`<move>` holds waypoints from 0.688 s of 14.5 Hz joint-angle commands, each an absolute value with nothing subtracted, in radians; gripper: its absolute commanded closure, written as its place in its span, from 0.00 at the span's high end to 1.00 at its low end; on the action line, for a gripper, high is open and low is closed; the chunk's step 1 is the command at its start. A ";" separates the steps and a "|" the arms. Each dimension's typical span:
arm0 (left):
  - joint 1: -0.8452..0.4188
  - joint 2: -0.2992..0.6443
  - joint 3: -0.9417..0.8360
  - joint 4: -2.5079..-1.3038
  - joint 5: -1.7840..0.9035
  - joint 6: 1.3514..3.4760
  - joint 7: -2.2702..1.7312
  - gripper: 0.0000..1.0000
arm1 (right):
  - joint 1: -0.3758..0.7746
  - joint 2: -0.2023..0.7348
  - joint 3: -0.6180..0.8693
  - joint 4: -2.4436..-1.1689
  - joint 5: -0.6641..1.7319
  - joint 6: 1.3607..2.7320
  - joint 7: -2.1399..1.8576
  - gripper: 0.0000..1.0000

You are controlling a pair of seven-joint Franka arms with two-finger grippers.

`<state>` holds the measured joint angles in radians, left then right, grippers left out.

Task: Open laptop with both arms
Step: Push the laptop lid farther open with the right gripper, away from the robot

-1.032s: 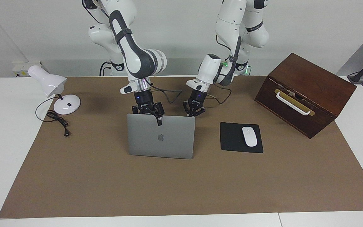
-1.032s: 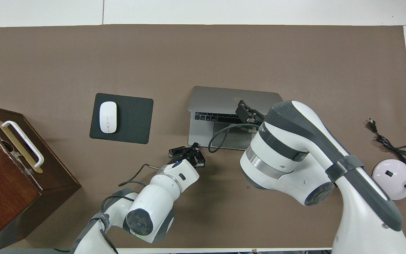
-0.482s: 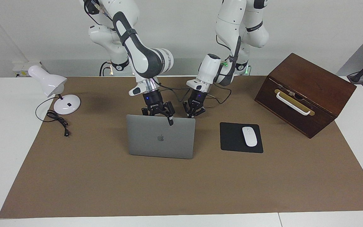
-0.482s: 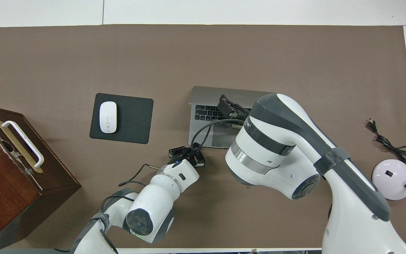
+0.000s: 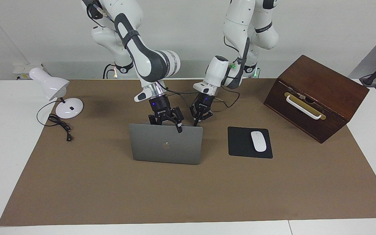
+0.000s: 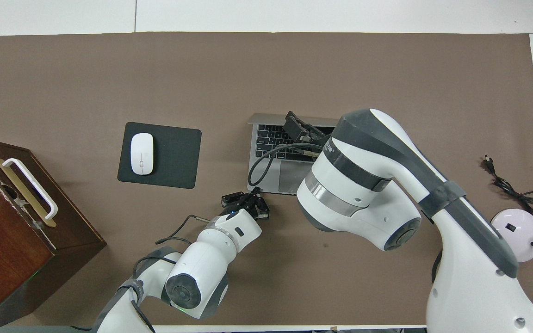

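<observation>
The silver-grey laptop [image 5: 166,145] stands open in the middle of the mat, its lid's back with the dark logo turned away from the robots. The overhead view shows its black keyboard and grey base [image 6: 271,173]. My right gripper [image 5: 175,125] is at the lid's top edge and reaches over it [image 6: 296,126]. My left gripper [image 5: 196,122] is shut, its tips down at the corner of the laptop's base that is nearest the robots, toward the left arm's end [image 6: 253,196]. The right arm hides part of the base from above.
A black mousepad [image 5: 240,143] with a white mouse [image 5: 258,141] lies beside the laptop toward the left arm's end. Past it stands a dark wooden box [image 5: 315,94] with a white handle. A white desk lamp [image 5: 67,106] and its cable [image 5: 60,125] sit at the right arm's end.
The lid has tipped farther away from the robots, so more keyboard shows. My right gripper has followed its top edge, shifting toward the left arm's end. The left gripper has stayed put.
</observation>
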<state>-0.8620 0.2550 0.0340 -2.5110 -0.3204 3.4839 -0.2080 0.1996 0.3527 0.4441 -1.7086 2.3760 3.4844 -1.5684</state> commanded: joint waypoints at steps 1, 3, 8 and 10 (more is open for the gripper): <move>-0.844 0.337 0.035 -2.456 -0.341 3.502 -0.186 0.00 | 0.183 0.377 0.477 -1.660 2.356 3.496 -1.598 1.00; -0.844 0.337 0.035 -2.456 -0.341 3.502 -0.186 0.00 | 0.181 0.379 0.477 -1.640 2.349 3.496 -1.598 1.00; -0.844 0.337 0.035 -2.456 -0.341 3.502 -0.186 0.00 | 0.164 0.397 0.479 -1.595 2.335 3.491 -1.600 1.00; -0.844 0.337 0.035 -2.456 -0.341 3.502 -0.186 0.00 | 0.147 0.397 0.492 -1.594 2.332 3.488 -1.600 1.00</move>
<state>-0.8620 0.2551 0.0339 -2.5109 -0.3204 3.4840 -0.2080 0.1871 0.3775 0.4514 -1.6436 2.3579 3.4844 -1.5684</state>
